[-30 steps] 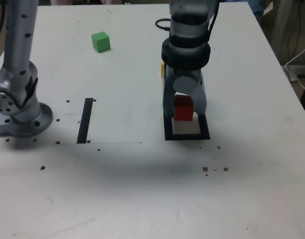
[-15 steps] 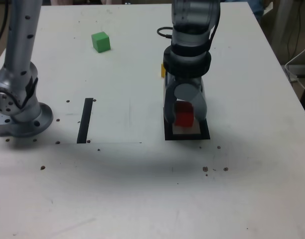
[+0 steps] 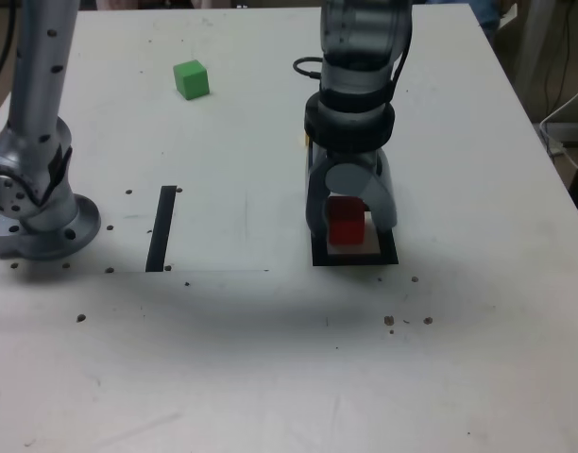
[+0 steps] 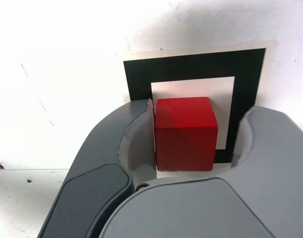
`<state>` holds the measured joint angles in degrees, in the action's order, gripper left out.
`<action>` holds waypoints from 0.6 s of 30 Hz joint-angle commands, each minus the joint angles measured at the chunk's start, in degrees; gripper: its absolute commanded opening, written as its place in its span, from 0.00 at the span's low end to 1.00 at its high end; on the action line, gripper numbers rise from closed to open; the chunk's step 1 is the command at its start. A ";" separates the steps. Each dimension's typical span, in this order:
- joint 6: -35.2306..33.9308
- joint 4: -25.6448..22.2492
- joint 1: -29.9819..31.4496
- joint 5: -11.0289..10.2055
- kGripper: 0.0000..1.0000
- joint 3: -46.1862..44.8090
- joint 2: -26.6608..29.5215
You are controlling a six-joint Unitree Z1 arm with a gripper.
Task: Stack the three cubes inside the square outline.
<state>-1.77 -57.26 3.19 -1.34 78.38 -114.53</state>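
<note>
One grey arm reached down over the white table [image 3: 270, 359], its gripper [image 3: 350, 219] straddling the square outline [image 3: 355, 258]. The jaws stood partly apart: in the wrist view a gap showed on one side of the red cube [image 4: 185, 133], which sat inside the outline's white centre. The green cube [image 3: 191, 79] lay well apart, far back.

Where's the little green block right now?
In the exterior view the green cube sits alone on the table toward the far left, well away from the gripper and the red cube in the square outline.
</note>
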 commanded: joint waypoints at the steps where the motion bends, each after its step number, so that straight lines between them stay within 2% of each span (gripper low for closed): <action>1: 0.10 -0.59 0.06 -0.73 1.00 0.21 1.53; 10: 1.71 -8.53 -1.18 -4.44 1.00 1.97 6.00; 18: 12.44 -12.37 -8.45 -4.99 1.00 3.16 7.93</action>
<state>9.39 -69.00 -4.11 -6.11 81.14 -107.17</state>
